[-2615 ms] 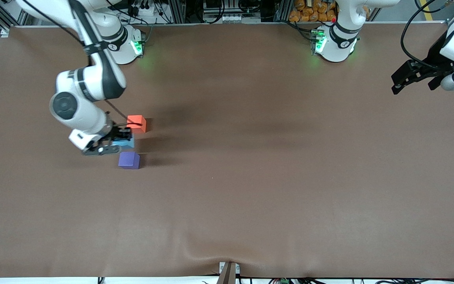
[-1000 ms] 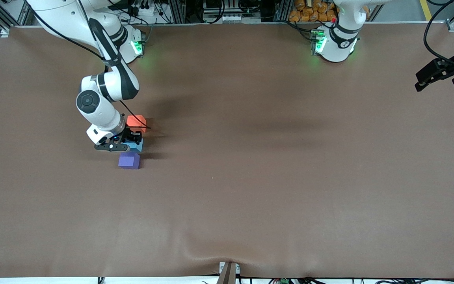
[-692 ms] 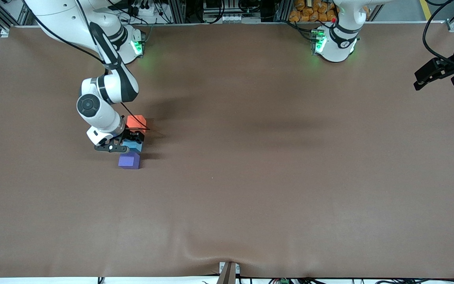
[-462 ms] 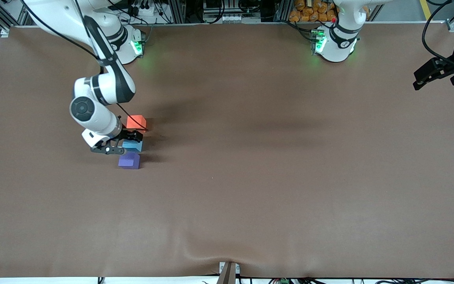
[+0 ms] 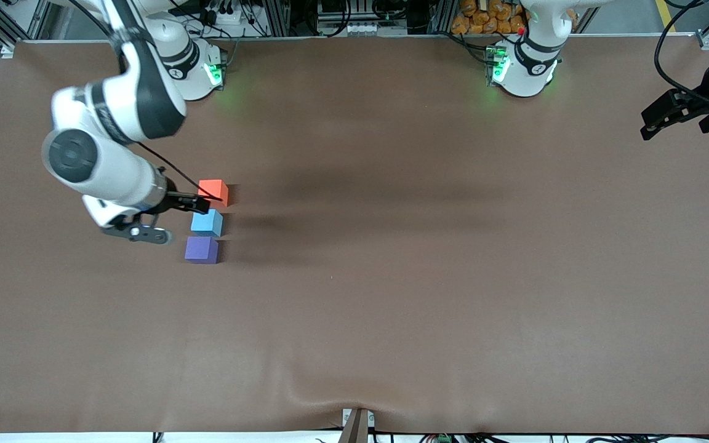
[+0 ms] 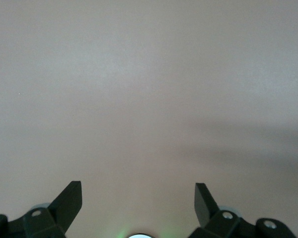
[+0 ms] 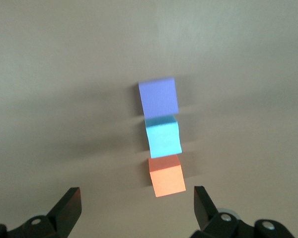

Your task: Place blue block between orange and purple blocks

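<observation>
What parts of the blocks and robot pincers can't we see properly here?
- Whether the blue block touches the orange block or purple block: the front view shows them too small, and the right wrist view is blurred.
- Right pincer: partly hidden under its own wrist in the front view.
- Left pincer: its arm is cut off by the front view's edge.

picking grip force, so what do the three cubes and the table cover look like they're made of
Blue block, orange block, purple block: probably foam or painted wood; flat matte faces, no glare, crisp edges. The look cannot settle which.
Table cover: brown matte sheet, likely fabric or paper; it ripples at the edge nearest the front camera.
</observation>
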`<action>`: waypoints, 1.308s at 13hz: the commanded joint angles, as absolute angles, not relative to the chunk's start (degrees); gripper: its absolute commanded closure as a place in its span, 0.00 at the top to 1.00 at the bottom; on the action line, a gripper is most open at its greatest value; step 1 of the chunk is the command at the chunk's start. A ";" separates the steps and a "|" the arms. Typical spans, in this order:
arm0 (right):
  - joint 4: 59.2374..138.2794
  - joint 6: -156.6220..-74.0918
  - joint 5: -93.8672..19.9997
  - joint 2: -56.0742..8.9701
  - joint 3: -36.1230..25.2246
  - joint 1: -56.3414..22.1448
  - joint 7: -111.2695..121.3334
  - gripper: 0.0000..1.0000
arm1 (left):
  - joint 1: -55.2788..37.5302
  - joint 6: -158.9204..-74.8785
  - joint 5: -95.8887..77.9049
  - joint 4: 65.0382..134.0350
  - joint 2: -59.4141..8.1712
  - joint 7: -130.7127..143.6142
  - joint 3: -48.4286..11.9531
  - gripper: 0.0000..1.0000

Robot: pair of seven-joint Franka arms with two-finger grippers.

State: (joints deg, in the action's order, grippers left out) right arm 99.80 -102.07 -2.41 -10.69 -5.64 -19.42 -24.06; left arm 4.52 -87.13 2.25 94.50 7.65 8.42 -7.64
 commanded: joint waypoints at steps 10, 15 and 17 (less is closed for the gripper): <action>74.44 -82.02 3.44 -8.89 -5.45 -8.88 -7.03 1.00 | 4.92 -86.04 1.58 93.69 8.26 7.03 -8.79 1.00; 95.05 -90.41 2.90 5.42 -5.27 -9.84 -5.55 1.00 | 4.92 -85.96 1.58 93.61 8.26 6.33 -10.02 1.00; 94.84 -90.70 2.99 5.54 -5.36 -9.23 -2.12 1.00 | 5.01 -85.96 1.58 92.12 7.74 5.98 -10.02 1.00</action>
State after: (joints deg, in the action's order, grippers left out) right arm 89.67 -88.30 2.56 1.57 -5.35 -9.52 -4.71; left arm 4.46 -87.00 2.19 93.99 7.73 7.77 -9.84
